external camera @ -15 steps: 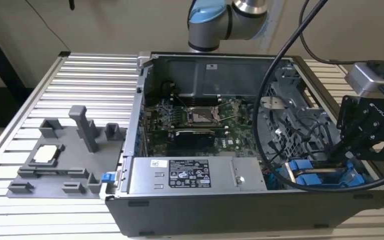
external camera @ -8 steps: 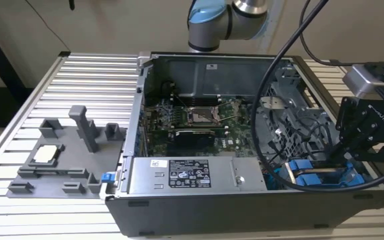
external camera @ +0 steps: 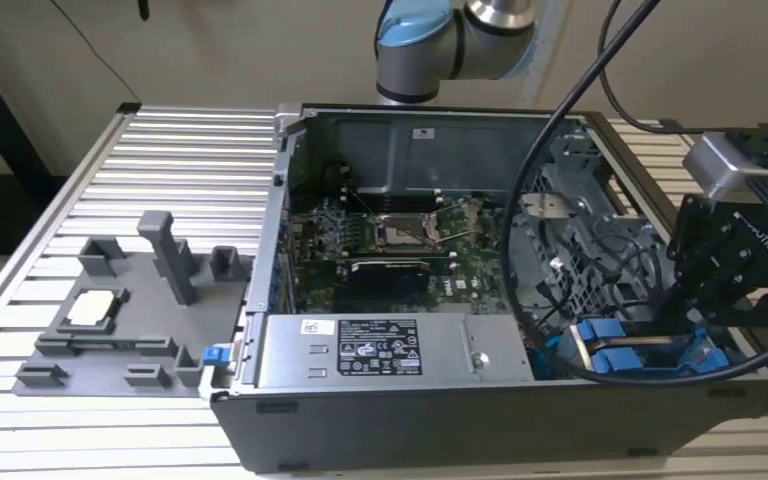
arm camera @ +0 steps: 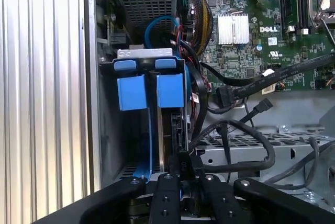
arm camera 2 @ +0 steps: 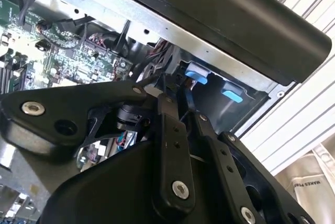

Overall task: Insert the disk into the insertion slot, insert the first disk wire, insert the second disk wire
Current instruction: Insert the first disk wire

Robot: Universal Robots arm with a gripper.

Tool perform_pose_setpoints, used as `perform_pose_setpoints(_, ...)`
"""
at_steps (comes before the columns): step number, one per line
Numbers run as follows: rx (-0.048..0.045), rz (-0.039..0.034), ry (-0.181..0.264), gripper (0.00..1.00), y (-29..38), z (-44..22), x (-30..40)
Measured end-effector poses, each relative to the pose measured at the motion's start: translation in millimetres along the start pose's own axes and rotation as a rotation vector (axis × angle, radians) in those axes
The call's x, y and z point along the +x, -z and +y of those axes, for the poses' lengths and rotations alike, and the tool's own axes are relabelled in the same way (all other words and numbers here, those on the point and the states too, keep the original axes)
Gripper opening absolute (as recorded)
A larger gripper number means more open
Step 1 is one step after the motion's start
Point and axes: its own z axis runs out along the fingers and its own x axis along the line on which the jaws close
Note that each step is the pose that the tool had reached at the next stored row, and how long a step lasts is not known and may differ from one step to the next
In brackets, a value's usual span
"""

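Black gripper (arm camera: 181, 162) clamped on the disk (arm camera: 171, 130), inside the insertion slot (arm camera: 128, 140)

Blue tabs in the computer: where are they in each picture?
Exterior view: blue tabs at the case's near corner, the exterior view's right.
Second wrist view: blue tabs under the case's black rim.
First wrist view: blue tabs beside the cables.
Shared landmark: green motherboard.

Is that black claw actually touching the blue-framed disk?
Cannot tell. In the first wrist view the gripper sits right at the near end of the disk and overlaps it, so any gap or contact is hidden.
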Motion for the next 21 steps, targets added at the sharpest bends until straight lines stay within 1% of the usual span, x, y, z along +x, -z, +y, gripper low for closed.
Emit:
perform_pose_setpoints(1,0.0000,-0.0002,0.000,0.20,0.2,0.0,0.0)
perform_pose_setpoints(2,0.0001,0.0007,0.000,0.27,0.7,0.1,0.0)
perform_pose_setpoints(4,-0.0004,0.0011,0.000,0.27,1.7,0.2,0.0)
perform_pose_setpoints(10,-0.0017,0.0036,0.000,0.27,8.9,0.8,-0.1)
perform_pose_setpoints(13,-0.0017,0.0056,-0.001,0.27,14.6,1.4,-0.2)
perform_pose_setpoints(21,-0.0016,0.0093,-0.001,0.27,32.9,3.1,-0.5)
